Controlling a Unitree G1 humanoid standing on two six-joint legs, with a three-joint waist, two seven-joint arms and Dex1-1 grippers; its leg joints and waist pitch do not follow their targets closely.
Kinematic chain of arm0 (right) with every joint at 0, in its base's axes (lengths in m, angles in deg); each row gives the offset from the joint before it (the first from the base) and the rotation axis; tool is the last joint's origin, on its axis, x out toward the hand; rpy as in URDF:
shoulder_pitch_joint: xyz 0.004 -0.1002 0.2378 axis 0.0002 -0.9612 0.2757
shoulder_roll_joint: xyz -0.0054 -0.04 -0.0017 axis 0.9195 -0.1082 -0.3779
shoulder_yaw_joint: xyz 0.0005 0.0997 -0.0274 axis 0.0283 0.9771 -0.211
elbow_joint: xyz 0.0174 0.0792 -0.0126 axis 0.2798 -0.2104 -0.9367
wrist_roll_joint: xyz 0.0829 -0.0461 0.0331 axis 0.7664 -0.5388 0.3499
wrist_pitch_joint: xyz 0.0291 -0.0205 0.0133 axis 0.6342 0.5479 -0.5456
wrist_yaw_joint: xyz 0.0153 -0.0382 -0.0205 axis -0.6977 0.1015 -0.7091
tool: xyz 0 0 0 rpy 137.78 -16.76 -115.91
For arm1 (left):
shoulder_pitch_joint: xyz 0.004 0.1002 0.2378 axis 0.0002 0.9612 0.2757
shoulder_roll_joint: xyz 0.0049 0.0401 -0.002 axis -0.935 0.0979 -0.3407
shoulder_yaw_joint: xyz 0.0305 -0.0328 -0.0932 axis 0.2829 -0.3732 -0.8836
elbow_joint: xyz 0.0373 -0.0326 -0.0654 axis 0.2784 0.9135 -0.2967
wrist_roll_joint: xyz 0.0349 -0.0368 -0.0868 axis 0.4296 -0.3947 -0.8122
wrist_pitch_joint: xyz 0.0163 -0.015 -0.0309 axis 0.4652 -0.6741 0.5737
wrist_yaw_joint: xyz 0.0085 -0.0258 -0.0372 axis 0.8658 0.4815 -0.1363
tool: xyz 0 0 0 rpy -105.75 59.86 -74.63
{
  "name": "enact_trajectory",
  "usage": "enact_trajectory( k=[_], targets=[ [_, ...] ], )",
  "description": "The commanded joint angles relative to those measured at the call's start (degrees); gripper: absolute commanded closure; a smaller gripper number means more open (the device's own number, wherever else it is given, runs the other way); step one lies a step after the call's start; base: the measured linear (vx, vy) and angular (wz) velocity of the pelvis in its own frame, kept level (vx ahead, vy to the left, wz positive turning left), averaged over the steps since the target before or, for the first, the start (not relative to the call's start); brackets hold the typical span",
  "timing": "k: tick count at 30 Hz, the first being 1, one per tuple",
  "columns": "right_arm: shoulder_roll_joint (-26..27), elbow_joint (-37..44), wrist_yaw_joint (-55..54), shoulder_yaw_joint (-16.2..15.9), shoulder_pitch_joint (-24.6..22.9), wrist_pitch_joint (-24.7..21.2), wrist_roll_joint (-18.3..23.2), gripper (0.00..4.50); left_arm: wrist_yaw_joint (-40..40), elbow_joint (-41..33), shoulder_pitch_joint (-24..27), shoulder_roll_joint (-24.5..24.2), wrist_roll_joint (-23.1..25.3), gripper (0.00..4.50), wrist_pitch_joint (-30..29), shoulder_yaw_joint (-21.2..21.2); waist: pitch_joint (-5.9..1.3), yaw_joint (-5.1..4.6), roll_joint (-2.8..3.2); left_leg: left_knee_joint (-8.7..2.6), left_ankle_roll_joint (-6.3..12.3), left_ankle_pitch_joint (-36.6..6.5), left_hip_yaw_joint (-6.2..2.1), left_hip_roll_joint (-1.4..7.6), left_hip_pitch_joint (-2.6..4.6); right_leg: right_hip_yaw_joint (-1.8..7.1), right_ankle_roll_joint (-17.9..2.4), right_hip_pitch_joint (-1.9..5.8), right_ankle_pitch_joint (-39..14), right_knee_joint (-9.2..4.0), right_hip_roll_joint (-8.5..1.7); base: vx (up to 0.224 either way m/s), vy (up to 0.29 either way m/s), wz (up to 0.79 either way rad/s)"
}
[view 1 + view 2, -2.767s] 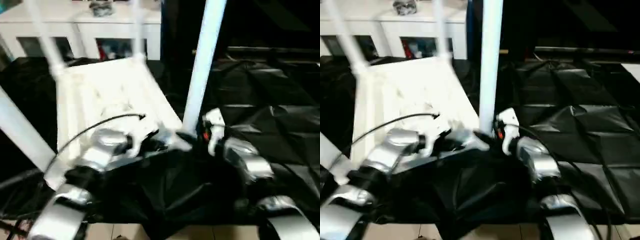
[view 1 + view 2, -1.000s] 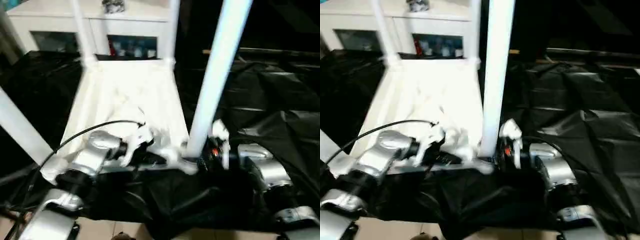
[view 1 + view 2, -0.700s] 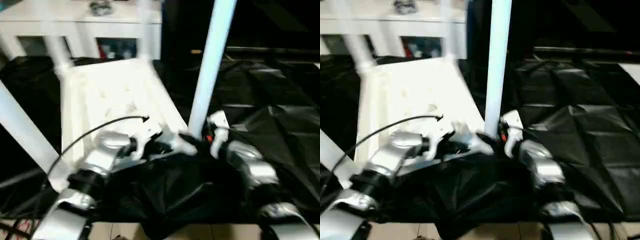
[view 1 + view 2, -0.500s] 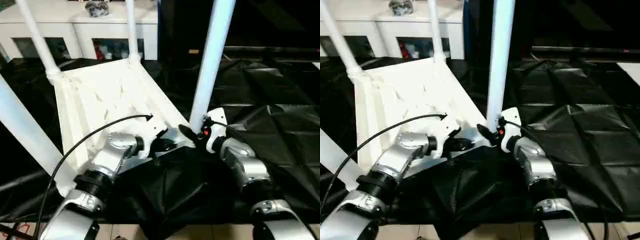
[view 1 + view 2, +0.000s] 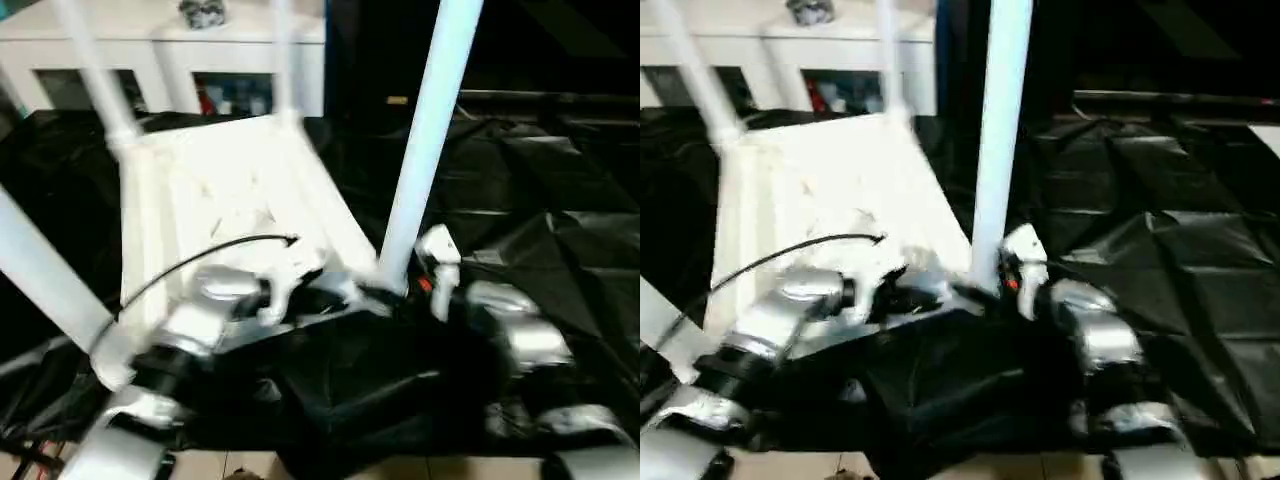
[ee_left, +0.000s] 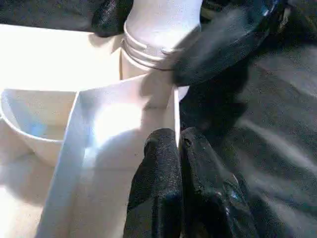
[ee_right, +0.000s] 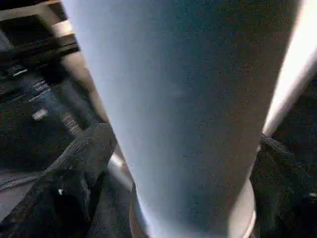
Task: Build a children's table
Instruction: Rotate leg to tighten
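Nearest, the left end effector (image 6: 176,148) is pinched closed on a thin rib of the upturned table top (image 5: 215,185). Just beyond, the right end effector (image 7: 183,163) spreads wide around the near-right leg (image 5: 425,140), standing in its corner socket. Farther back stands a white cabinet (image 5: 160,40).

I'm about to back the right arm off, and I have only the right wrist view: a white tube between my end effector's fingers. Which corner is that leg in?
Observer: The leg stands upright at the near right corner of the upturned tabletop, as the head views show.
Operator: What is the left arm doing?
Observer: The left end effector is shut on a thin rib of the tabletop, close beside that corner's socket.
Operator: And the remaining corners?
Observer: Each has a leg standing in it: the far left leg, the far right leg and the near left leg.
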Motion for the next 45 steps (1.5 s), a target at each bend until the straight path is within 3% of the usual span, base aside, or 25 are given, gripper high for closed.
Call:
enact_trajectory(
  k=[1, 7, 9, 20, 24, 27, 29, 31, 34, 37, 41, 43, 45],
  targets=[
    [0.11, 1.23, 4.43, -2.78, -0.74, -1.32, 0.52, 0.49, -2.7, -1.29, -0.9, 0.62, -2.46, 4.5, 1.38, 0.59, -3.31, 0.08, -0.49, -3.23, 4.57, -11.97, -0.4, 1.53, 0.71, 1.68, -14.31, 2.55, -7.28, -4.04, -2.31, 0.0, 0.0, 0.0],
    [-3.19, 2.36, 12.65, -4.58, -0.81, -3.88, 0.88, 0.49, -8.38, 1.75, -2.52, -2.96, -2.51, 4.5, 2.36, 0.99, -3.31, 0.63, -0.63, -3.24, 4.03, -11.74, -0.44, 1.49, 0.77, 1.65, -14.77, 2.53, -6.74, -3.89, -2.38, 0.0, 0.0, 0.0],
    [-3.38, 2.36, 12.89, -4.79, -0.78, -3.88, 0.78, 0.82, -8.68, 2.12, -2.72, -3.2, -2.5, 4.5, 2.58, 1.1, -3.32, 0.76, -0.67, -3.28, 3.68, -11.95, -0.43, 1.52, 0.81, 1.69, -14.65, 2.57, -7.21, -3.86, -2.48, 0.0, 0.0, 0.0],
    [-3.07, 4.18, 14.37, -4.94, -1.45, -5.81, 2.0, 1.62, -11.66, 3.27, -3.06, -4.08, -2.8, 4.5, 3.1, 1.34, -3.44, 1.28, -0.75, -3.18, 3.24, -10.89, -0.43, 1.52, 0.86, 1.69, -15.02, 2.66, -5.48, -3.56, -2.52, 0.0, 0.0, 0.0],
    [-2.74, 4.74, 14.25, -5.27, -2.04, -6.47, 2.2, 1.74, -10.96, 3.78, -3.05, -3.79, -2.78, 4.5, 3.51, 1.35, -3.45, 1.37, -0.69, -3.15, 3.26, -10.8, -0.43, 1.52, 0.88, 1.7, -15.05, 2.67, -5.2, -3.52, -2.51, 0.0, 0.0, 0.0],
    [-0.01, 3.44, 7.66, -4.02, -2.65, -6.21, 1.25, 1.82, -2.85, 5.36, -4.05, -1.12, -1.47, 4.5, 3.38, -0.4, -3.42, 1.4, -0.5, -3.17, 2.93, -11.17, -0.46, 1.54, 0.9, 1.72, -14.94, 2.63, -5.59, -3.59, -2.57, 0.0, 0.0, 0.0],
    [0.97, 2.59, 4.57, -3.33, -2.56, -6.59, 0.76, 1.83, -0.43, 5.59, -4.25, -0.43, -0.9, 4.5, 3.25, -0.72, -3.17, 1.1, -0.66, -3.47, 1.9, -12.69, -0.61, 1.48, 0.86, 1.74, -14.28, 2.66, -8.31, -3.94, -2.64, 0.0, 0.0, 0.0],
    [2.86, 0.45, -1.18, -1.98, -2.17, -6.0, -0.02, 1.86, 2.79, 5.26, -4.37, 0.99, -0.43, 4.5, 2.29, -1.04, -2.84, 0.71, -0.63, -3.75, 0.6, -16.15, -0.69, 1.39, 1.09, 1.81, -12.57, 2.44, -15.29, -4.7, -2.83, 0.0, 0.0, 0.0],
    [5.09, -1.37, -7.66, -0.47, -1.93, -5.32, -0.74, 1.88, 6.36, 4.65, -4.39, 2.81, 0.05, 4.5, 1.19, -1.15, -2.76, 0.13, -0.69, -3.93, -0.21, -18.15, -0.94, 1.33, 1.35, 1.83, -10.56, 2.15, -21.13, -5.4, -2.91, 0.0, 0.0, 0.0],
    [9.87, -5.27, -22.09, 2.7, -0.91, -3.86, -2.23, 1.88, 15.24, 3.11, -3.91, 7.48, 1.13, 4.5, -1.59, -1.71, -2.61, -0.43, -0.14, -4.19, -1.16, -19.74, -1.26, 1.27, 1.29, 1.66, -9.52, 2.01, -23.69, -5.71, -2.91, 0.0, 0.0, 0.0],
    [12.4, -6.41, -25.72, 3.73, -0.56, -2.76, -2.02, 1.88, 17.69, 1.68, -3.12, 9.9, 1.22, 4.5, -2.77, -1.43, -2.65, -1.38, -0.36, -4.22, -1.1, -21.5, -1.43, 1.06, 1.26, 1.5, -8.17, 1.78, -26.31, -6.25, -2.83, 0.0, 0.0, 0.0],
    [12.89, -6.01, -25.8, 3.78, -0.7, -2.74, -1.89, 1.19, 17.74, 1.51, -2.99, 10.2, 1.1, 4.5, -2.76, -1.22, -2.63, -1.58, -0.35, -4.16, -0.04, -21.75, -1.31, 0.98, 1.22, 1.58, -8.3, 1.65, -25.02, -6.38, -2.59, 0.0, 0.0, 0.0],
    [13.65, -5.88, -25.64, 4.14, -0.82, -2.9, -1.43, 1.13, 16.74, 0.96, -2.65, 10.53, 1.01, 4.5, -2.29, -0.41, -2.7, -1.57, -0.36, -4.17, 0.32, -21.15, -1.26, 1.01, 1.06, 1.64, -8.51, 1.74, -23.88, -6.25, -2.59, 0.0, 0.0, 0.0]
  ],
)
